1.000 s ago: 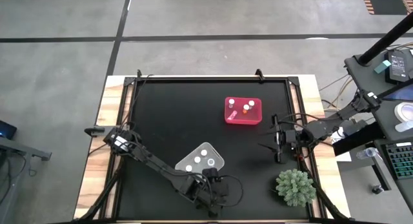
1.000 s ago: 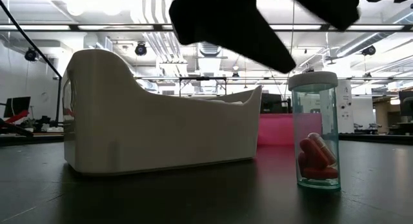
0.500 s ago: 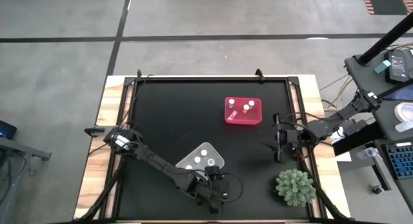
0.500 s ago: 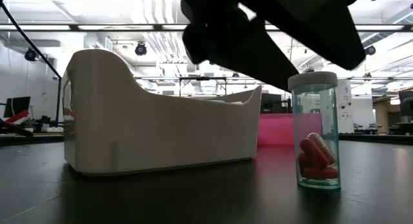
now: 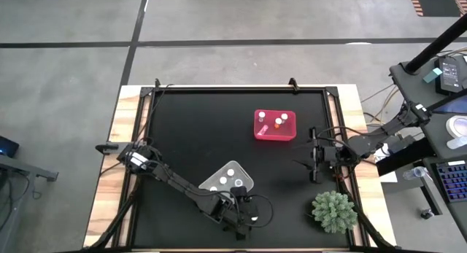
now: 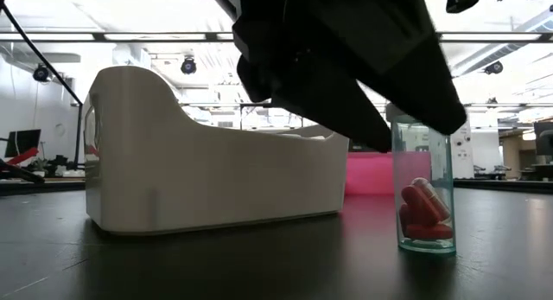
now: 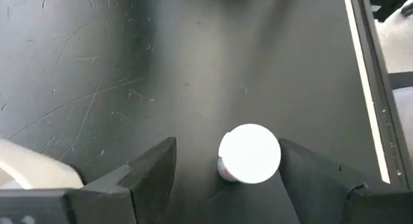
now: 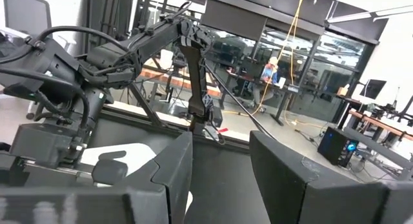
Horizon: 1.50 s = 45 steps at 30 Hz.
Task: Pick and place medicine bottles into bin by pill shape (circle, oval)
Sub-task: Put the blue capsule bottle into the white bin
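Note:
A small clear teal bottle point(image 6: 423, 205) with a white cap point(image 7: 250, 153) and red oval pills inside stands upright on the black table near its front edge. My left gripper point(image 7: 226, 148) is open and low over it, one finger on each side of the cap. In the low view the gripper point(image 6: 346, 67) hides the cap. In the high view it point(image 5: 245, 213) is just in front of the white tray point(image 5: 244, 178). My right gripper point(image 5: 314, 165) is open and empty at the table's right side; it also shows in its wrist view point(image 8: 219, 153). My left gripper comes at the bottle from above, pointing down. One finger point(image 7: 303, 169) lies right at the edge of the cap, and I cannot tell whether it touches. The other finger point(image 7: 158, 162) stands clear of the cap. The bottle stands upright on the table.
The white tray holds several white-capped bottles. A pink tray point(image 5: 292, 134) at the middle right holds three bottles. A spiky green plant point(image 5: 334, 211) stands at the front right corner. The table's front edge is close to my left gripper.
My left gripper has come down over the teal bottle and shifted a little toward the table's right edge. In the low view it now covers the cap. The bottle has stayed in place.

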Each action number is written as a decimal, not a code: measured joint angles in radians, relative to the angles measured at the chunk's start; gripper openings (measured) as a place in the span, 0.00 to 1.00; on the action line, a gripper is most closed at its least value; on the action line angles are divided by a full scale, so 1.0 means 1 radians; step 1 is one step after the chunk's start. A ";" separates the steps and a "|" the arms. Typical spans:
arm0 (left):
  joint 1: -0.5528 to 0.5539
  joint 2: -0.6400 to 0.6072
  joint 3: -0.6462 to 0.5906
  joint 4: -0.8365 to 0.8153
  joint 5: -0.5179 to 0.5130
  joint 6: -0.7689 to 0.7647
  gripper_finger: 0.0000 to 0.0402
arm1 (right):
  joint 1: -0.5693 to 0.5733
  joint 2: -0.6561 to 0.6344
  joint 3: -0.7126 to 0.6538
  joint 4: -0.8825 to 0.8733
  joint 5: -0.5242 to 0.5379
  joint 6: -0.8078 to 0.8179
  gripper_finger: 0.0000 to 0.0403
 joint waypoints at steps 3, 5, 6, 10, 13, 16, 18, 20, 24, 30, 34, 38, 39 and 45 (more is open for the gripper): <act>0.000 -0.001 0.000 0.007 0.004 0.000 0.61 | 0.000 0.000 0.000 0.002 0.000 -0.002 0.36; 0.000 -0.001 0.000 0.007 0.005 0.000 0.61 | 0.000 0.000 0.000 0.005 0.002 -0.005 0.36; 0.000 -0.001 0.000 0.007 0.005 0.000 0.60 | 0.000 0.000 0.000 0.006 0.008 -0.005 0.36; 0.000 -0.001 0.000 0.008 0.005 0.000 0.53 | 0.000 0.000 0.000 0.006 0.017 -0.007 0.36; 0.000 -0.001 0.000 0.008 0.005 0.000 0.46 | 0.000 0.000 0.000 0.006 0.017 -0.007 0.36; 0.000 -0.001 0.000 0.008 0.012 0.000 0.40 | 0.000 0.000 0.000 0.006 0.017 -0.007 0.36; 0.000 -0.001 0.000 0.008 0.015 0.000 0.36 | 0.000 0.000 0.000 0.005 0.017 -0.008 0.36; 0.000 -0.001 0.000 0.008 0.015 0.000 0.33 | 0.000 0.000 0.001 0.005 0.017 -0.008 0.36; 0.000 -0.001 0.000 0.008 0.015 0.003 0.28 | 0.000 0.000 0.001 0.005 0.017 -0.008 0.36; 0.000 -0.004 0.020 0.007 0.015 0.012 0.26 | 0.000 0.000 0.001 0.005 0.017 -0.012 0.36; 0.000 -0.007 0.058 -0.003 0.015 0.052 0.26 | 0.000 0.000 0.001 0.005 0.017 -0.019 0.36; 0.000 -0.018 0.096 -0.045 0.016 0.082 0.26 | 0.000 0.000 0.001 0.005 0.017 -0.020 0.36; 0.000 -0.023 0.100 -0.059 0.016 0.085 0.25 | 0.000 0.000 0.001 0.005 0.017 -0.020 0.36; 0.000 -0.092 0.104 -0.132 0.011 0.085 0.25 | 0.000 0.000 0.001 0.006 0.017 -0.020 0.36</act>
